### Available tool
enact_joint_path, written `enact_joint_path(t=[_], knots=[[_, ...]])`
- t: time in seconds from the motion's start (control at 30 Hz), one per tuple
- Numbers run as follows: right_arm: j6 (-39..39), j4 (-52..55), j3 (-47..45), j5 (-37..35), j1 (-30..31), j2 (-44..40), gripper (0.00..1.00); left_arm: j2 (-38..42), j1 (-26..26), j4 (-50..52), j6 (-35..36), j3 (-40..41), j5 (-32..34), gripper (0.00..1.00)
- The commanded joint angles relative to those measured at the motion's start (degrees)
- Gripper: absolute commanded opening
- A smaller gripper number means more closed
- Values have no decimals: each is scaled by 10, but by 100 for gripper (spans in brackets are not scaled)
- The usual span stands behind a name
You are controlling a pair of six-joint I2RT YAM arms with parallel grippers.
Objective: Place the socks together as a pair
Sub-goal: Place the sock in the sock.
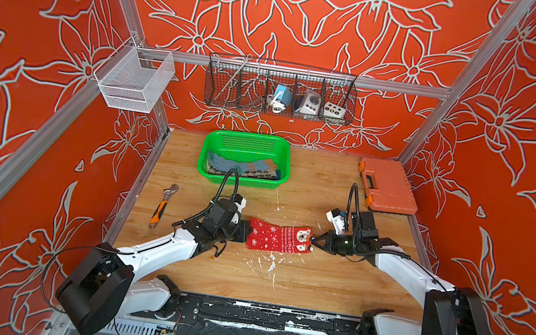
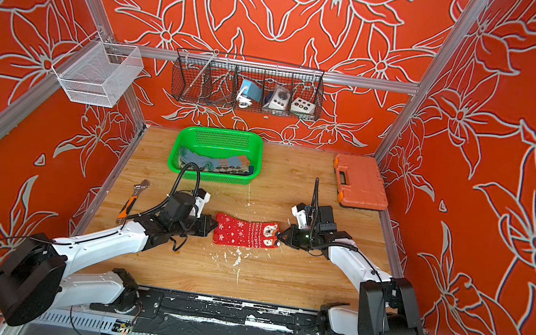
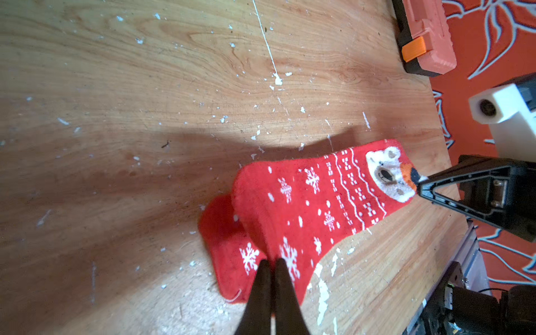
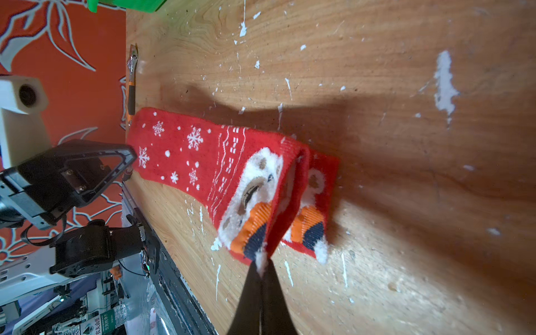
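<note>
The upper red sock (image 3: 313, 203) is pinched taut at its plain and bear ends by the left gripper (image 3: 272, 262) and right gripper (image 4: 262, 261), just over the lower red sock (image 3: 223, 240) at the middle of the table (image 1: 296, 284), so the pairing seems in hand, and an aligned lowering and release is judged needed.

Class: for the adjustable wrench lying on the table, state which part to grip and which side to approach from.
Probably grip the wrench midway along its orange handle, coming straight down and closing across its narrow width. It lies flat on the table, so only top and sides are free, and the handle is longer and straighter than the metal head.
</note>
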State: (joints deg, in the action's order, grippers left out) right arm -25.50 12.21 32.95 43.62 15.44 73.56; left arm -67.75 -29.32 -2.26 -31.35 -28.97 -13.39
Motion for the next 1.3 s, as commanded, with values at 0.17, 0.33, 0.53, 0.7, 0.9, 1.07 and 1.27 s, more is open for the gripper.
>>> enact_joint_path(t=[0.17,0.33,0.53,0.7,0.9,1.07,1.27], knots=[[5,-17,-30,-3,4,-8,0,10,-4,-23,-4,36,-1,0],[8,-20,-38,-11,4,1,0,-7,-4,-32,-1,36,7,9],[5,-19,-30,-11,4,0,0,-12,-4,-42,-7,30,-2,0],[10,14,-2,-25,4,-25,0,7,-4,-24,-4,14,13,0],[16,28,35,-33,4,-13,0,-13,-4,-24,4,-10,25,0],[19,45,72,-40,4,-8,0,-19,-4,-14,11,-45,41,0],[25,52,82,-36,4,2,0,-26,-3,-10,18,-60,46,0]])
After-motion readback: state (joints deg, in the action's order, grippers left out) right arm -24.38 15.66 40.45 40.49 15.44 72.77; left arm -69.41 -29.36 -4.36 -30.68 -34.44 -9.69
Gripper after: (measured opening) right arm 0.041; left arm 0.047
